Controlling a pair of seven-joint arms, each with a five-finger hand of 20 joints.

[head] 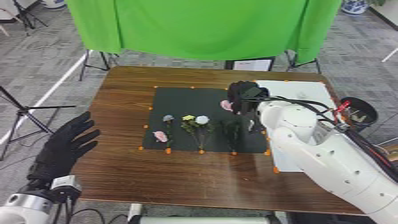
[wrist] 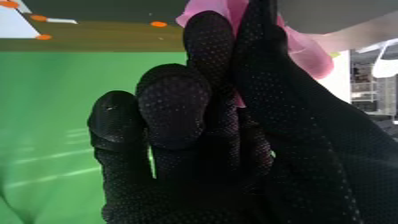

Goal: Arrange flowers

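A green cloth (head: 204,30) hangs behind the brown table (head: 222,185), with grey floor (head: 53,52) around it and a tripod (head: 34,107) on the left. A dark mat (head: 178,100) dotted with orange markers covers the middle of the table; a white sheet (head: 286,88) lies to its right. Beyond the table's right edge is a black bin (head: 363,104).

The right hand (head: 248,93) is over the far right part of the mat, fingers and thumb closed round a pink bloom (wrist: 307,56), whose petals show past its fingertips. The left hand (head: 60,150) is by the table's left edge, released, its fingers extended and a little apart.

On the mat, a bluish flower (head: 168,118) lies just beyond a pink flower (head: 161,136). To their right, a yellow flower (head: 187,118) and a white flower (head: 202,120) are side by side, then some dark green stems (head: 233,134).
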